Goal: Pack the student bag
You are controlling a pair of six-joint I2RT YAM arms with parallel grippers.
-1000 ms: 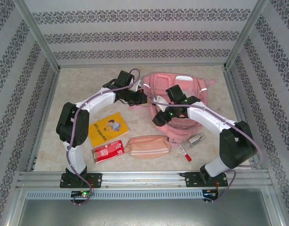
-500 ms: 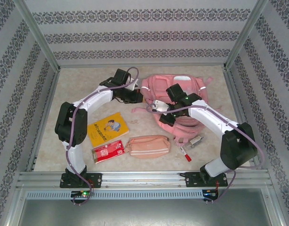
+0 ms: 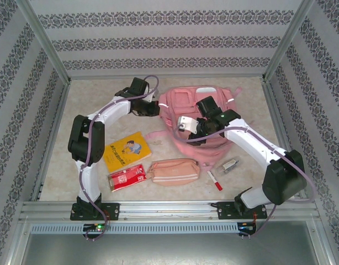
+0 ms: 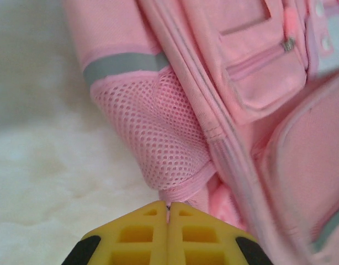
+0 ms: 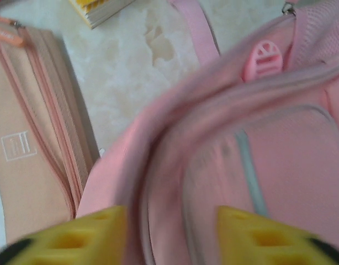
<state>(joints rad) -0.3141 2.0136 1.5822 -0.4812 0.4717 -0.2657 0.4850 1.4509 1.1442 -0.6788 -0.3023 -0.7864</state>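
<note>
Near edge of the table, left to right: red pack, pink pencil pouch just beside it, red marker. A small grey item sits just behind the marker, on its right. A yellow book lies behind the red pack, close to the left arm.

The bag lies flat further back, right of centre, reaching almost to the far end of the table. 1 strap trails off its near-left corner toward the book.

The right gripper is over the bag's near-left edge. Its 2 fingers are spread, with the bag's curved rim between them – the wrist view is blurred, so I can't tell if the pads touch fabric. The pouch is on that view's left side.

The left gripper is at the bag's left side, furthest back. Its fingers are pressed together, pinching a fold of pink fabric at the bottom of the mesh side pocket – a silver strip runs just above the mesh.
</note>
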